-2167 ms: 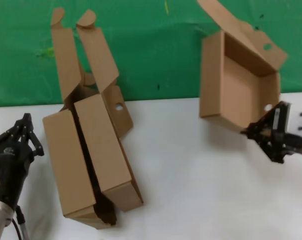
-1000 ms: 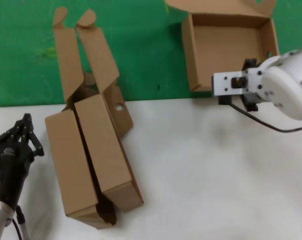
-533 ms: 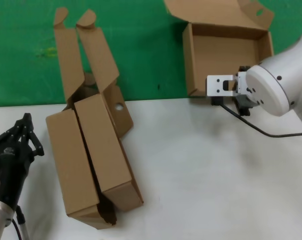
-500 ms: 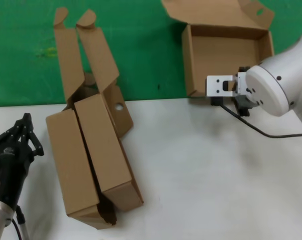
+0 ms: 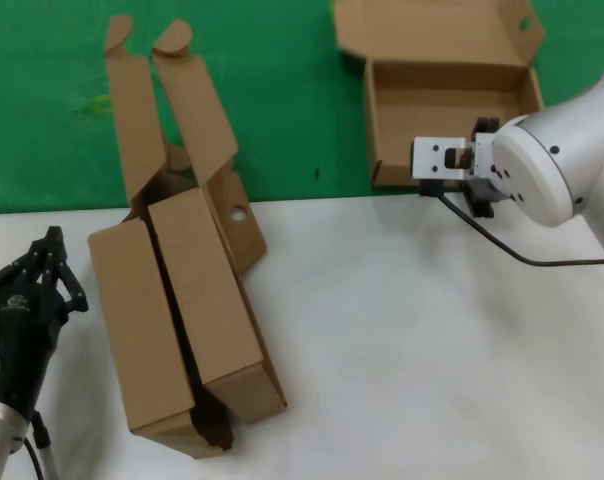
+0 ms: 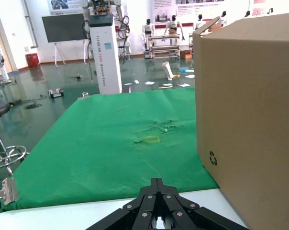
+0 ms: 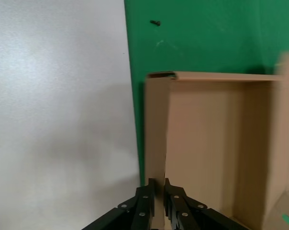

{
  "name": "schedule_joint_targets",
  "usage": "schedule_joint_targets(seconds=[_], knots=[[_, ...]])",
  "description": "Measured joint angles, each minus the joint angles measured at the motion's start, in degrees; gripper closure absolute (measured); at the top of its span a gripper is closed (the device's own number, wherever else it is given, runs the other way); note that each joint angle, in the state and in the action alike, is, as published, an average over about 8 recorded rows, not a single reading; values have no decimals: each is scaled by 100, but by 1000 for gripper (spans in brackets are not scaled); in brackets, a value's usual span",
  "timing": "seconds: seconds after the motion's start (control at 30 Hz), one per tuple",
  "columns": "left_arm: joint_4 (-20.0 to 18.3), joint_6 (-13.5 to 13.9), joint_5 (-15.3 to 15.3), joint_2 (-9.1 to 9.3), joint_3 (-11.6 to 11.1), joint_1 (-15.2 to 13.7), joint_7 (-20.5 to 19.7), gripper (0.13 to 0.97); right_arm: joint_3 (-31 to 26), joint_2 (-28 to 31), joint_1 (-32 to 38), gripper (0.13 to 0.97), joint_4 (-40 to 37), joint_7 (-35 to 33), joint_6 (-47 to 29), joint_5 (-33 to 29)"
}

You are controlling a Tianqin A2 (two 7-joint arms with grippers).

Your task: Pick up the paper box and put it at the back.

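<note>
Box: the shallow brown corrugated-cardboard paper box point(image 5: 450, 105) sits in the upper right of the head view, lid flap open, lying over the wrinkled green cloth at the back point(image 5: 282, 90).
My right claw: my right gripper point(image 5: 469, 160) is starting to open on the box's near wall, one finger on each face of the cardboard.
My left claw: my left gripper point(image 5: 44, 262) waits at the lower left, fingers drawn together on nothing.
Done: I judge the carry all but finished, the box being already over the cloth.
Left: letting go and backing off.
Head view, and in part the left wrist view: the pair of long brown cardboard boxes point(image 5: 177, 300) at centre left, on the white tabletop point(image 5: 412, 350).
Right wrist view only: my fingertips point(image 7: 145, 197) straddling the wall edge, and the box's inside floor.
</note>
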Motion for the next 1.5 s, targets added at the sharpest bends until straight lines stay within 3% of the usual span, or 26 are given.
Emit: schedule_joint_targets(seconds=[0.37,0.63,0.83,0.93,1.1,1.33,1.5], knots=[[0,0,0,0,0,0,0,954,31,-158,-52,872,-102,-231,344,-259],[0,0,0,0,0,0,0,954,92,-158,-121,733,-88,-406,474,-514],[0,0,0,0,0,0,0,954,304,-94,-216,603,396,-396,71,-197],[0,0,0,0,0,0,0,954,528,-78,-255,524,896,-252,-212,188],[0,0,0,0,0,0,0,954,1127,-90,-389,499,1937,123,-225,827],[0,0,0,0,0,0,0,954,2205,-170,-1165,322,3188,468,683,1193],[0,0,0,0,0,0,0,954,2891,-440,-1820,256,3610,445,1529,1442]])
